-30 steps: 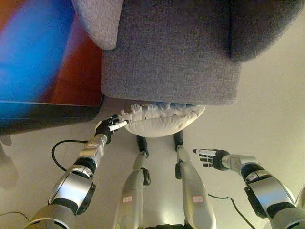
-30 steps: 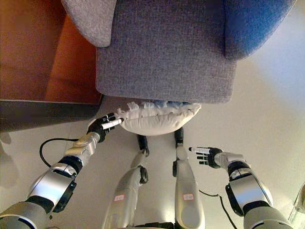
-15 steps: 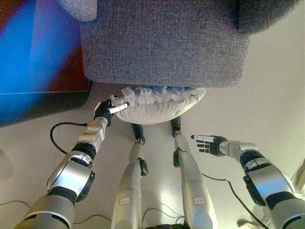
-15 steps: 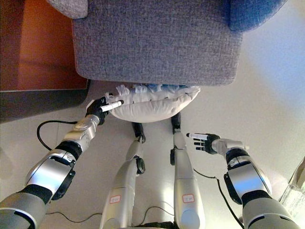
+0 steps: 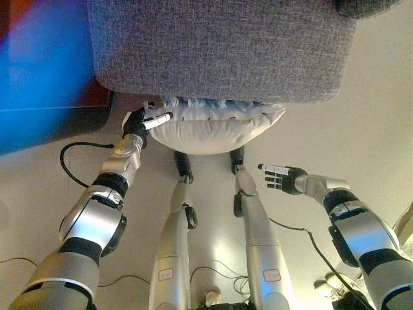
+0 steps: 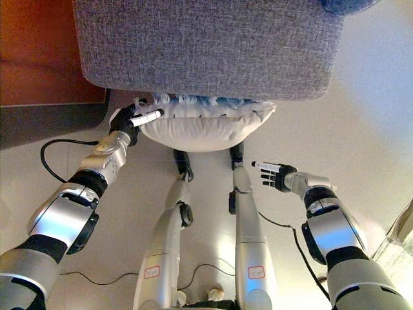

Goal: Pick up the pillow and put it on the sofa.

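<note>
1. The white pillow [image 5: 213, 129] lies on the floor [image 5: 361, 129], tucked against the front edge of the grey sofa [image 5: 219, 45].
2. The left hand [image 5: 139, 123] is at the pillow's left corner.
3. The right hand [image 5: 284, 177] hovers apart from it, fingers straight and released.

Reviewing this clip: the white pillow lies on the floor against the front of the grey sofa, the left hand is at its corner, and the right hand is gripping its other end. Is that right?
Not quite. The right hand grips nothing: it hangs open over the floor, clear of the pillow, as the right eye view shows. The rest holds: the pillow lies against the sofa front, with the left hand at its corner.
</note>
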{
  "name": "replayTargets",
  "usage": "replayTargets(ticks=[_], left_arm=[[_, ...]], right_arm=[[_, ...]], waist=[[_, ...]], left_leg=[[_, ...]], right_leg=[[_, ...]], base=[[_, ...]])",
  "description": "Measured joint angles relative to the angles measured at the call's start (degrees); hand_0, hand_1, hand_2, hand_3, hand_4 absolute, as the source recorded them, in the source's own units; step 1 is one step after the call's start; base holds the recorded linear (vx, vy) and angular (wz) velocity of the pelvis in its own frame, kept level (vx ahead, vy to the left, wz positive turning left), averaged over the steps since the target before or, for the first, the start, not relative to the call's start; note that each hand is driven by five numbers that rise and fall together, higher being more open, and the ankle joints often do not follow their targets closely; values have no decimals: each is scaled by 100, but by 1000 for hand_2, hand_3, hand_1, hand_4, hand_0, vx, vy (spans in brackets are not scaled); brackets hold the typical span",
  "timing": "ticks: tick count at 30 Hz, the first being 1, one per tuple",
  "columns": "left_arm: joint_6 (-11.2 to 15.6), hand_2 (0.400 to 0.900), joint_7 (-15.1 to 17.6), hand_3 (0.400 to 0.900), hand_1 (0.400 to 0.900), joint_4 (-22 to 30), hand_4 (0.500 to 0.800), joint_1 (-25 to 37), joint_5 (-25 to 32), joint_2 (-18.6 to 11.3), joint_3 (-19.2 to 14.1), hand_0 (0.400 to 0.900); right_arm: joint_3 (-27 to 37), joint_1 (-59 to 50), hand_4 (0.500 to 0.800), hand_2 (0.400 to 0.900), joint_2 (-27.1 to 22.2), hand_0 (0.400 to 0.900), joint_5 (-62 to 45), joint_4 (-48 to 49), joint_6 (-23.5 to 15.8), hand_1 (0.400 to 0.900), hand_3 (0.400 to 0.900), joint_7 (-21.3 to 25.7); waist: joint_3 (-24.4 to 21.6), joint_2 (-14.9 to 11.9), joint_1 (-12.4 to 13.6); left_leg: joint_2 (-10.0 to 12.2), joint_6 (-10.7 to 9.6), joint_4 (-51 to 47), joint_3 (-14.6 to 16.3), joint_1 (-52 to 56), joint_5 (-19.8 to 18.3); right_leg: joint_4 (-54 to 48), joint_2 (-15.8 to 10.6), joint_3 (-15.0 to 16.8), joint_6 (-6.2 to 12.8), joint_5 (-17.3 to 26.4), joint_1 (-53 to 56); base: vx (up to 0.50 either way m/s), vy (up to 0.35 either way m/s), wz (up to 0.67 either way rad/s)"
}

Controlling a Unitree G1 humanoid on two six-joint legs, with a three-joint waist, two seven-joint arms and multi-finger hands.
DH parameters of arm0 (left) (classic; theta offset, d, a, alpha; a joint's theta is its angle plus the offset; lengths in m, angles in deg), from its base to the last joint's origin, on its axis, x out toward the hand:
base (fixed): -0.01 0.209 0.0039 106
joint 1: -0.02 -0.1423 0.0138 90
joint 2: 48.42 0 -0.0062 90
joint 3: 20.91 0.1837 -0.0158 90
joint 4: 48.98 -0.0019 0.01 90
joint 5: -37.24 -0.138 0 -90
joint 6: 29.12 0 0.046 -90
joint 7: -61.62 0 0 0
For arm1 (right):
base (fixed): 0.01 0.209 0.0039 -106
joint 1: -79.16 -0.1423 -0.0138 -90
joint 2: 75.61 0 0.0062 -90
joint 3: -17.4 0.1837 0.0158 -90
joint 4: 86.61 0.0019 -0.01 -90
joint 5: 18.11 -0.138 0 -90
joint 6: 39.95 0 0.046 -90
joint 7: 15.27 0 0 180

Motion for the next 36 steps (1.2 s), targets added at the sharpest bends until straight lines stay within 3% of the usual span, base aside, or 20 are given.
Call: replayTargets(ticks=[8, 21, 36], left_arm=[[-6, 400, 4, 400, 400, -6, 500, -28, 98, -69, 140, 400], [-175, 400, 33, 400, 400, -2, 500, -58, 96, -71, 236, 400], [-350, 400, -126, 400, 400, 344, 500, -807, -299, 65, 346, 400]], right_arm=[[1, -9, 800, 900, 3, 900, -15, 3, -11, 900, 900, 52], [1, 1, 800, 900, 3, 900, -13, 4, -45, 900, 900, 10], [0, 632, 800, 900, 46, 900, 19, 66, -150, 900, 900, -179]], waist=[[7, -153, -15], [9, -158, -87], [9, -153, -94]], left_leg=[[-2, 19, -3, 12, -26, 13], [-8, 23, 7, 0, 92, 23], [-14, -15, -257, 107, 1638, -6]], right_leg=[[0, -1, 11, -8, 6, -38], [34, -12, -3, -30, 18, 83], [-122, 12, 43, 9, -34, 1522]], base=[[1, 1, 0], [-1, -2, 1], [1, 10, -3]])
